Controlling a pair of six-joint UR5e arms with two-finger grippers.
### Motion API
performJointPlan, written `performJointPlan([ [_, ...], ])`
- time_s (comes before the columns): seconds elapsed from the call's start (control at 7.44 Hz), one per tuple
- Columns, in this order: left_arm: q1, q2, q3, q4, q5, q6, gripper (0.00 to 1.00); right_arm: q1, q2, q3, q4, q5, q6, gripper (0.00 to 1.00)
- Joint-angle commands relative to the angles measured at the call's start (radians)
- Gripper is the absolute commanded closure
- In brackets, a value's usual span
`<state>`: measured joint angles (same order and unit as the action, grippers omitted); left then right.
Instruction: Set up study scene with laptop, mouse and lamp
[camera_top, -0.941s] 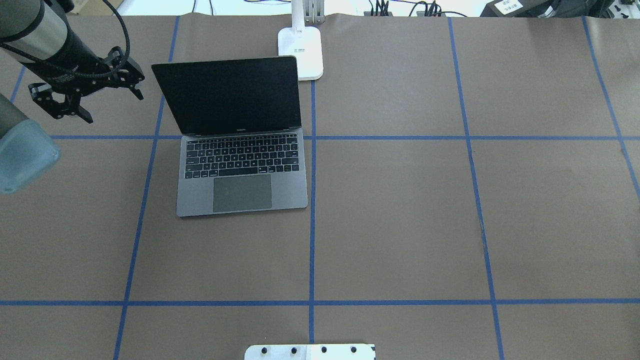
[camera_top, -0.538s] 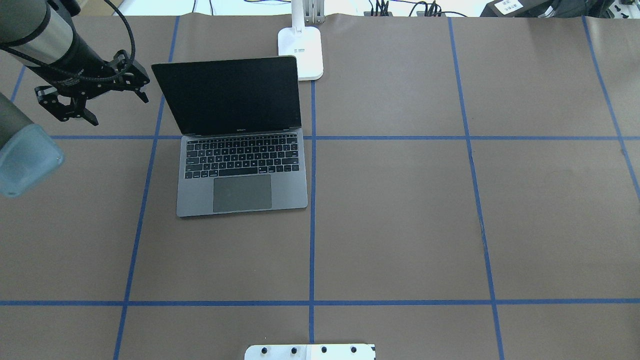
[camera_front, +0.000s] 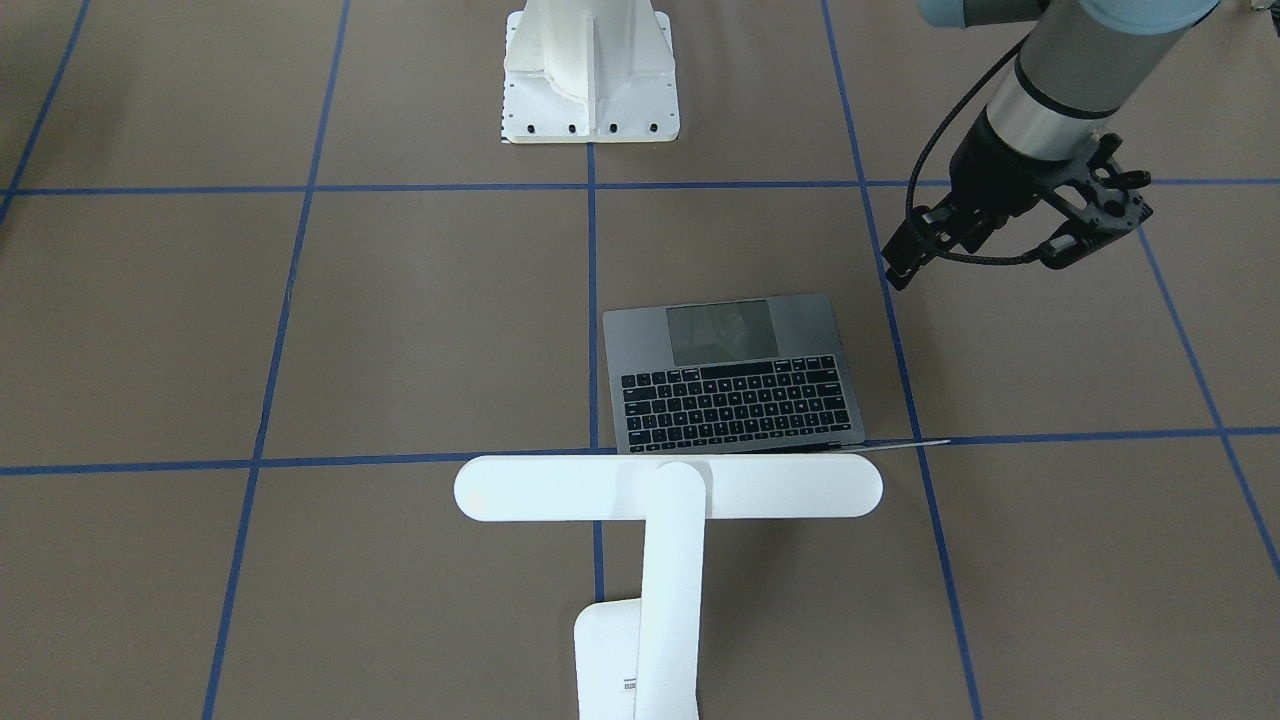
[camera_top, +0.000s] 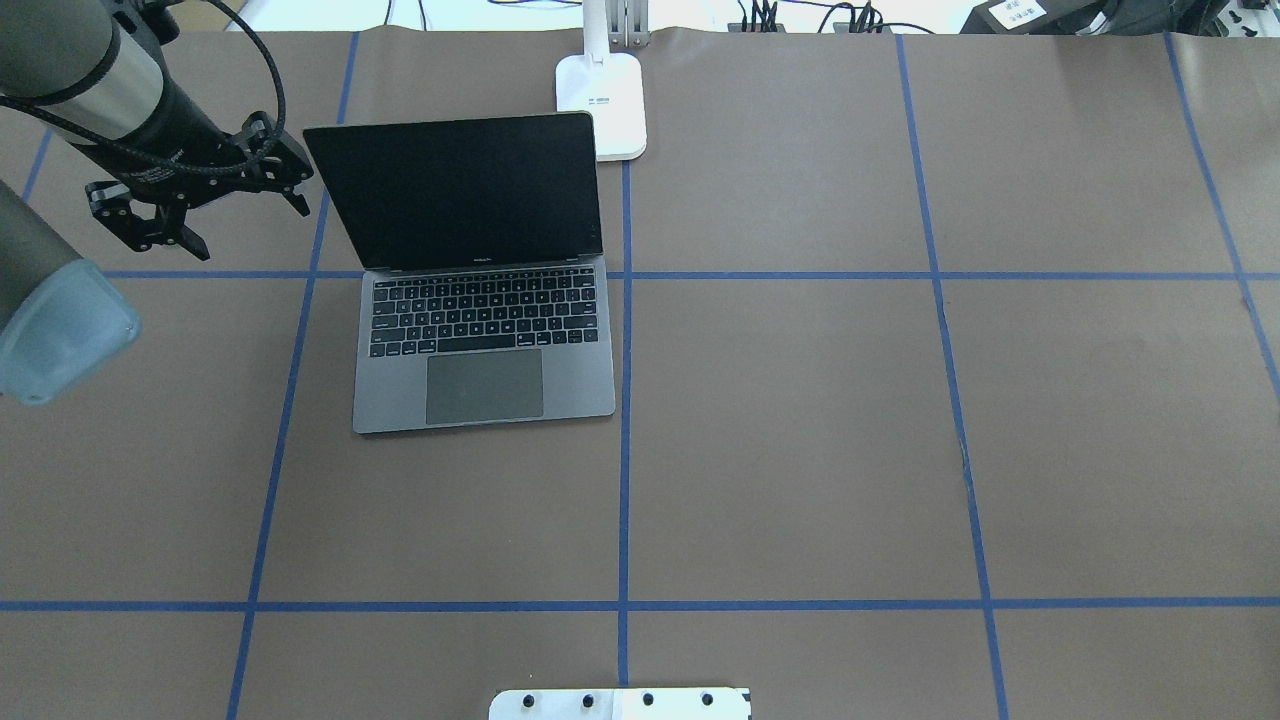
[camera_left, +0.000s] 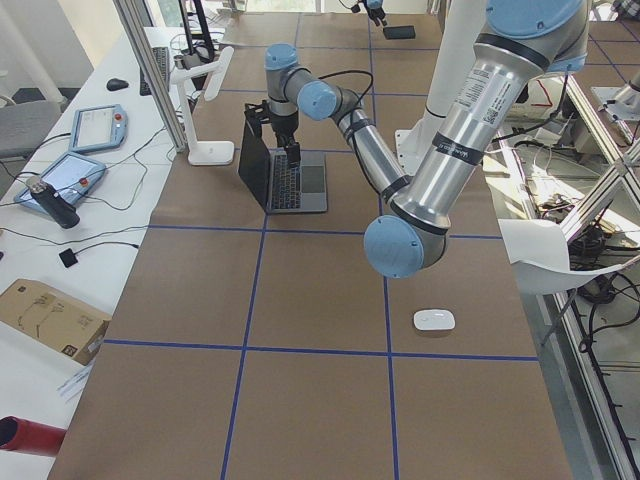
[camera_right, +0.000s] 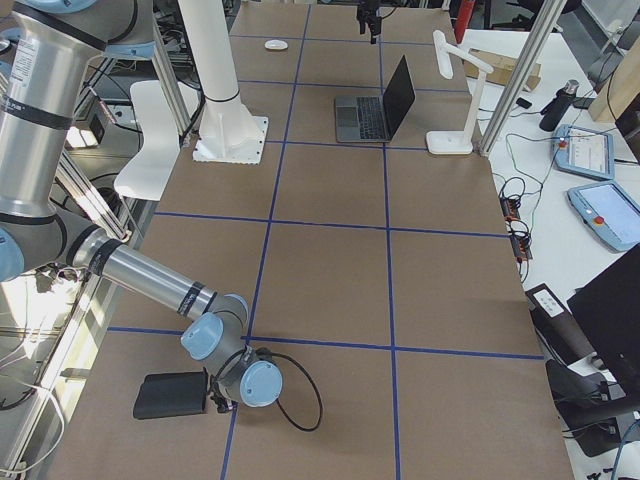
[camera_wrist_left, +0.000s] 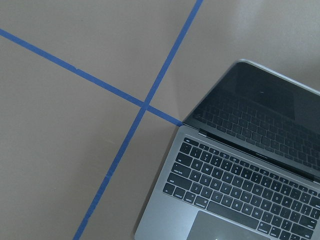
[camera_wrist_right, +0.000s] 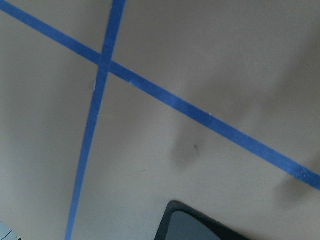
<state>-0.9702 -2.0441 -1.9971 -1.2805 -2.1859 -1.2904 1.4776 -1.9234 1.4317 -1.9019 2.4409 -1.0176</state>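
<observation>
The laptop (camera_top: 480, 330) stands open on the brown table, dark screen up, left of centre; it also shows in the front view (camera_front: 735, 385) and the left wrist view (camera_wrist_left: 240, 190). The lamp stands behind it, its base (camera_top: 602, 105) at the far edge and its bar head (camera_front: 668, 487) over the screen's top. The mouse (camera_left: 434, 320) lies far off on the robot's left side of the table. My left gripper (camera_top: 245, 225) is open and empty, in the air just left of the laptop's screen. My right gripper (camera_right: 225, 392) is low beside a flat black pad; it is open.
The flat black pad (camera_right: 175, 395) lies at the table's right end; its corner shows in the right wrist view (camera_wrist_right: 200, 227). The white bolted pedestal (camera_front: 590, 70) stands at the robot's edge. Blue tape lines grid the table. Cables and tablets lie beyond the far edge.
My left gripper has moved to the right, closer to the left edge of the laptop's screen, still open. The laptop and the lamp have not moved.
</observation>
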Motion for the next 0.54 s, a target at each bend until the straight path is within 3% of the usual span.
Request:
performJointPlan([
  [0.0,0.013,0.001,0.001,0.001,0.0,-0.001,0.0,-0.002,0.006,-0.007,0.003,0.001,-0.035,0.0],
  [0.4,0.019,-0.001,0.0,0.0,0.0,-0.001,0.0,-0.002,0.011,-0.011,0.003,0.0,-0.102,0.0],
])
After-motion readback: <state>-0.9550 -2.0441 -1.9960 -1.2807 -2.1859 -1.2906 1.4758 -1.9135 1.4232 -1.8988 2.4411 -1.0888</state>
